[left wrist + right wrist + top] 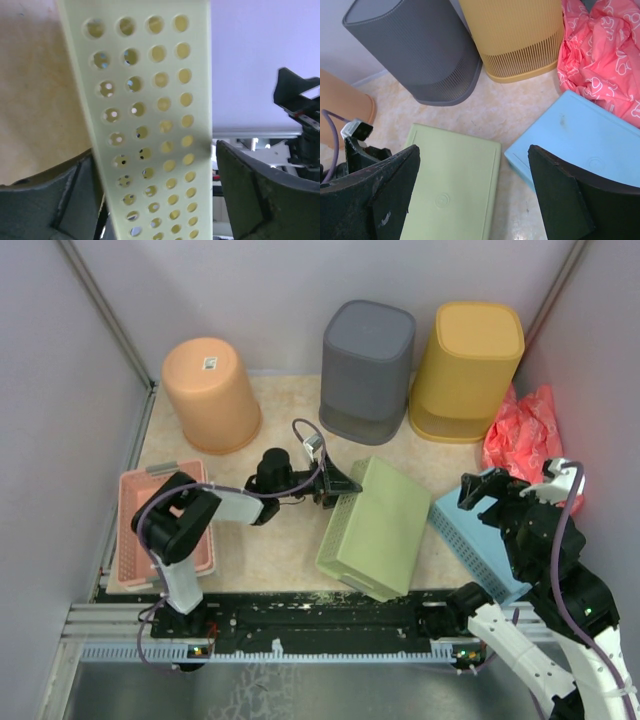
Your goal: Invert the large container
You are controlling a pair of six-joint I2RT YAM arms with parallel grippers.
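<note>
Table (285, 435): walled on the left, far side and right. The only open floor is the strip in the middle, between the bins and my arms.
Green container (378, 525): this is the large one, and it sits in the middle of the table. Its flat base faces up and tilts, and the perforated left wall shows. The long axis runs from far to near, and the near end reaches the front rail.
Far bins: the orange bin (210, 395), grey bin (367, 370) and yellow bin (467, 370) stand along the back and limit any push away from me.
Blue container (458, 528): it touches the green one's right long side, so there is no room to roll that way.
Pink basket (135, 535): at the left edge, well apart from the green container.
Red bag (525, 430): in the right far corner.
Left gripper (338, 485): the nearer arm, at the green container's far-left edge. The jaws are apart and the perforated wall lies between them. I cannot see that they pinch it.
Right gripper (518, 483): the jaws are apart and hold nothing. It hangs over the blue container, to the right of the green one.
Judgement: the flip looks nearly done. What remains is to lower the raised left side flat, toward the open room on the left.
</note>
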